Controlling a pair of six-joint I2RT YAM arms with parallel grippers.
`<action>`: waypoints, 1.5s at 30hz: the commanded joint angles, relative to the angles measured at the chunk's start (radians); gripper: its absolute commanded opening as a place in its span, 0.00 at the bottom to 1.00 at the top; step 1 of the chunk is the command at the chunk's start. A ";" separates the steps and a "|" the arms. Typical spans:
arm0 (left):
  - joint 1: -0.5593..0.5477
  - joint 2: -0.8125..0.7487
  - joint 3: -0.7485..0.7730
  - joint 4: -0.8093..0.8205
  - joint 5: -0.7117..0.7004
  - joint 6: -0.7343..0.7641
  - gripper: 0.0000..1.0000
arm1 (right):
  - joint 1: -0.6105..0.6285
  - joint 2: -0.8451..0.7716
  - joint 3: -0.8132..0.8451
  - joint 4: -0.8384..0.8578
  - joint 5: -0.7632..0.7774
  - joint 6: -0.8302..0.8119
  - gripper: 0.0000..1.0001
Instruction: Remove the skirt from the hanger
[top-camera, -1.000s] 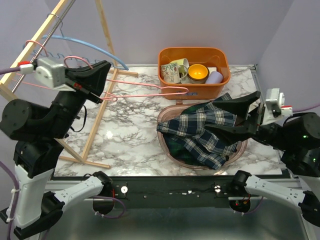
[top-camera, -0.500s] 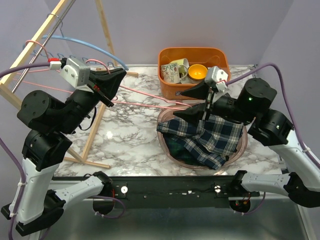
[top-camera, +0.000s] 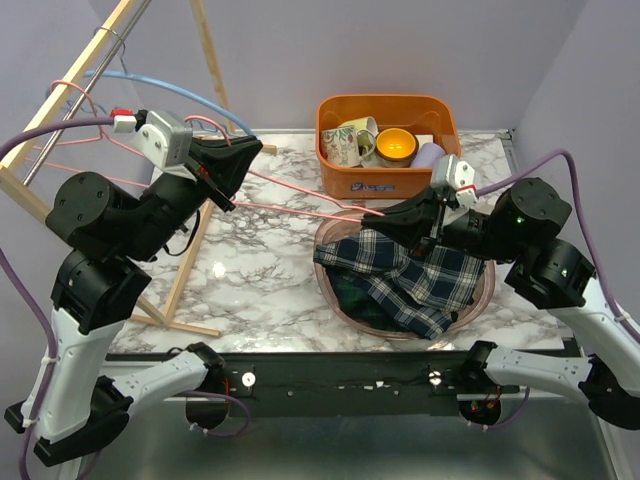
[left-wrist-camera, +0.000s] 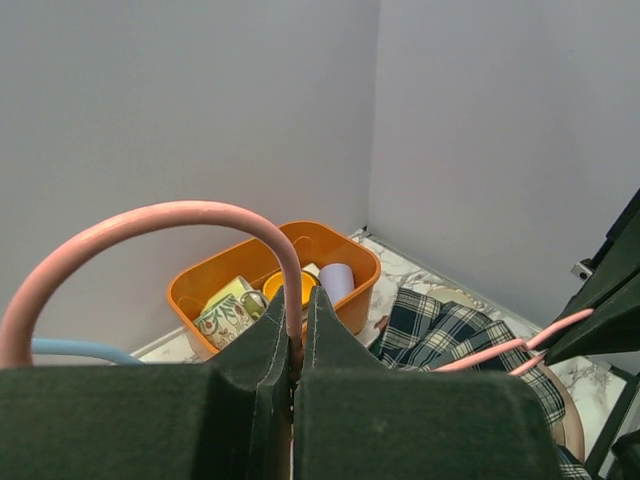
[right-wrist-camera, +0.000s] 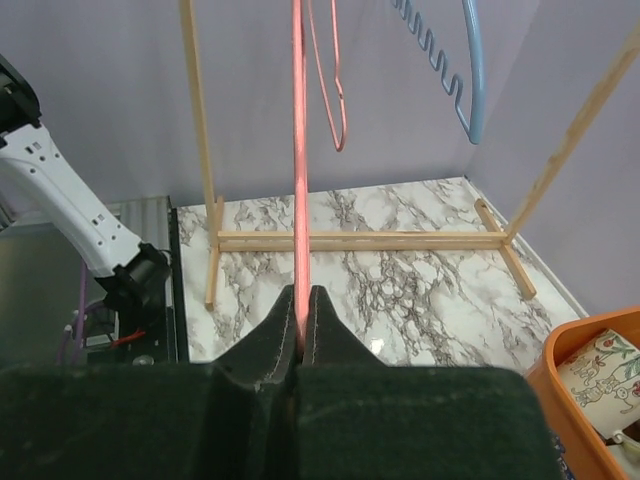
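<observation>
The plaid skirt (top-camera: 405, 278) lies crumpled in the pink basin (top-camera: 484, 296), off the hanger; it also shows in the left wrist view (left-wrist-camera: 450, 330). The pink hanger (top-camera: 290, 198) stretches across the table above it. My left gripper (top-camera: 247, 157) is shut on the pink hanger's hook (left-wrist-camera: 200, 215), seen pinched between the dark jaws (left-wrist-camera: 296, 335). My right gripper (top-camera: 378, 216) is shut on the hanger's far end, and the pink wire (right-wrist-camera: 298, 150) runs straight up from its jaws (right-wrist-camera: 301, 310).
An orange bin (top-camera: 437, 171) with mugs and a yellow bowl stands at the back. A wooden rack (top-camera: 205, 215) stands on the left with a blue hanger (top-camera: 190, 95) on its rail. The rack's feet (right-wrist-camera: 360, 240) cross the marble top.
My right gripper swung left from beside the basin to the hanger's end and shut on it. My left gripper moved right and forward with the hanger's hook.
</observation>
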 joint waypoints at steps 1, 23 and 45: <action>0.003 -0.002 0.024 -0.013 0.038 0.002 0.02 | 0.000 -0.039 -0.039 0.108 0.002 -0.008 0.01; 0.003 -0.111 0.032 0.022 0.193 -0.118 0.99 | -0.002 -0.102 -0.100 0.265 0.338 -0.035 0.01; 0.003 -0.388 -0.313 -0.096 0.397 -0.066 0.99 | -0.077 0.553 0.533 0.216 0.390 -0.098 0.01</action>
